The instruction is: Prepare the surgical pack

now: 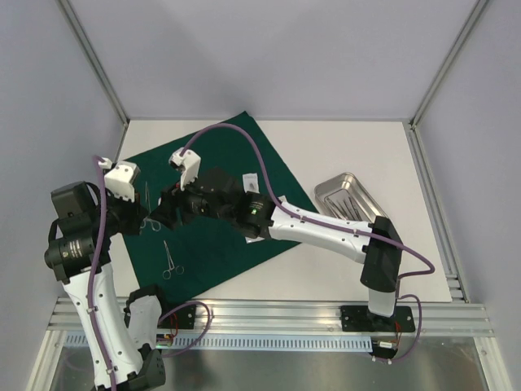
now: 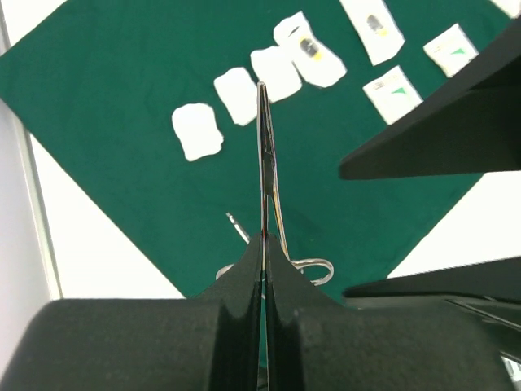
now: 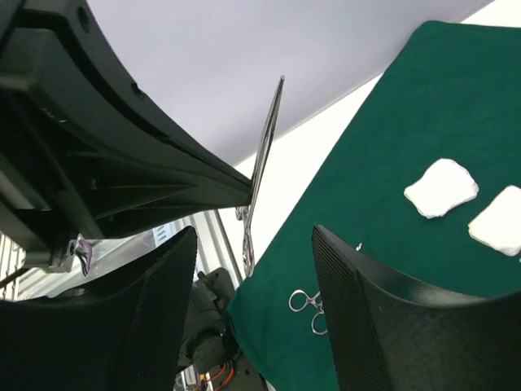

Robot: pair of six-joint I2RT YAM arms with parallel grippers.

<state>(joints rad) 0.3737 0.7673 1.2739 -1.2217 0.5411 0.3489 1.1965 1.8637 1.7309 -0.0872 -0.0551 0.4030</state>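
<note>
Your white table (image 1: 358,269) carries the surgical pack, laid open. The dark green cloth (image 1: 236,147) lies flat and turned cornerwise on the left half, its near corner close to the front rail.

The 2 arms meet over the cloth's left part. Your left gripper (image 2: 264,244) is clamped tight on a long steel instrument (image 2: 264,138), which sticks out past the fingertips and is held clear of the cloth. Your right gripper (image 3: 254,236) sits just beside it with its jaws standing wide and nothing clamped between them. The held instrument shows in the gap beyond its fingers, and no contact is visible.

The steel tray (image 1: 342,189) stands off the cloth on bare table to the right, near the right arm's forearm.

On the cloth lie several clear pouches (image 2: 392,90) toward its far right side. Beside them is a row of 3 white gauze pads (image 2: 197,130), two of them edge to edge.

A pair of ring-handled forceps (image 1: 171,261) lies on the cloth's near-left part, untouched by either gripper.
</note>
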